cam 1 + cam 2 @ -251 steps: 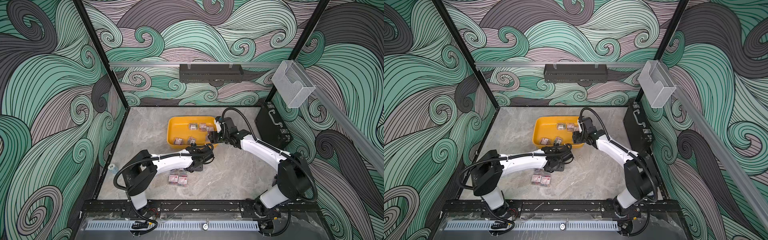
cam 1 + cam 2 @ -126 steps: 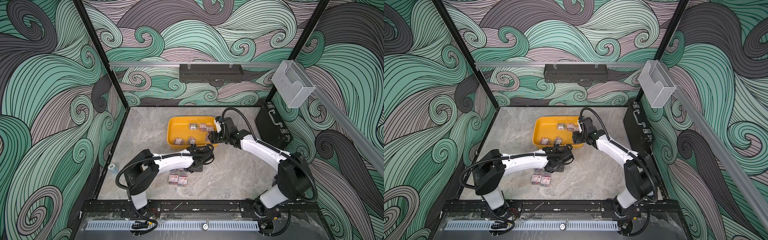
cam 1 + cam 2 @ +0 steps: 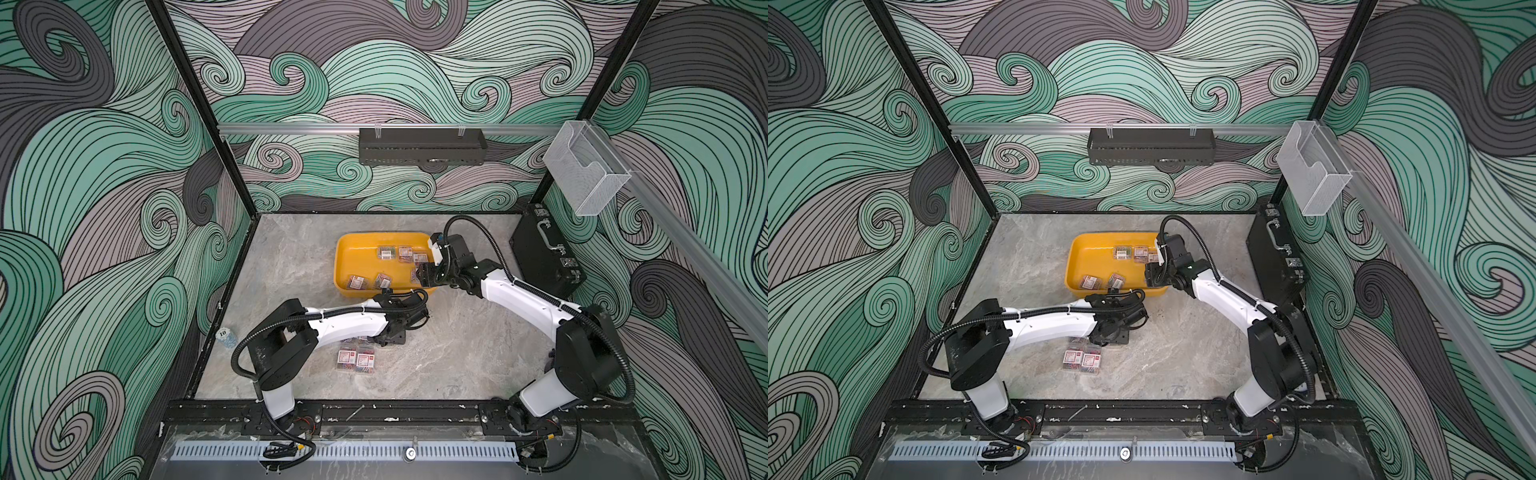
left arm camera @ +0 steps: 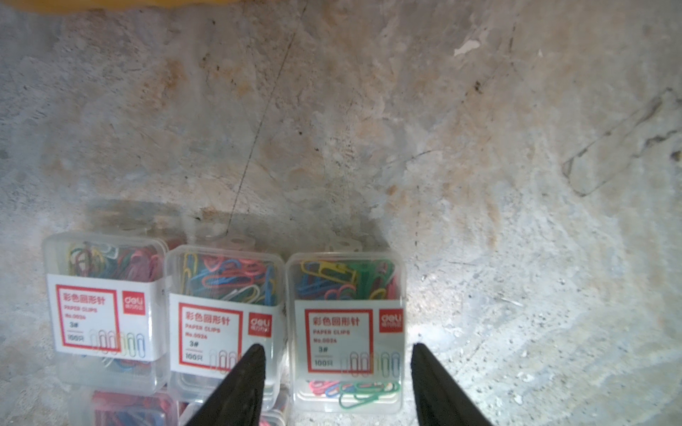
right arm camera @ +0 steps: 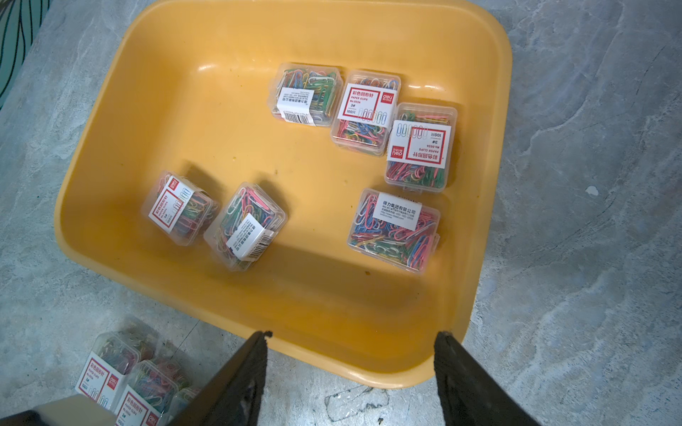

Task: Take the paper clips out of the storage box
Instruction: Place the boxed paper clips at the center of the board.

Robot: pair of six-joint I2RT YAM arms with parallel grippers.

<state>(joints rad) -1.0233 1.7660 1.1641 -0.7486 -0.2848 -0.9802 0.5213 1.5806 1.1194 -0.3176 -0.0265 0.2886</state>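
The yellow storage box [image 3: 360,259] [image 3: 1086,259] [image 5: 155,121] sits mid-table with several clear boxes of paper clips [image 5: 395,228] in it. More boxes of paper clips [image 3: 357,359] [image 3: 1081,360] lie grouped on the table in front of it. My left gripper [image 4: 336,346] [image 3: 392,337] is open low over this group. One labelled box [image 4: 347,332] lies flat between its fingers with a gap on each side. My right gripper [image 5: 353,333] [image 3: 424,276] is open and empty above the storage box's near right corner.
A black briefcase [image 3: 544,257] stands against the right wall. A clear bin [image 3: 582,170] hangs on the right rail and a black shelf [image 3: 422,147] on the back wall. A small capped bottle [image 3: 224,336] lies by the left wall.
The left gripper's jaws have widened around the box on the table, letting it go. The right arm has not moved.
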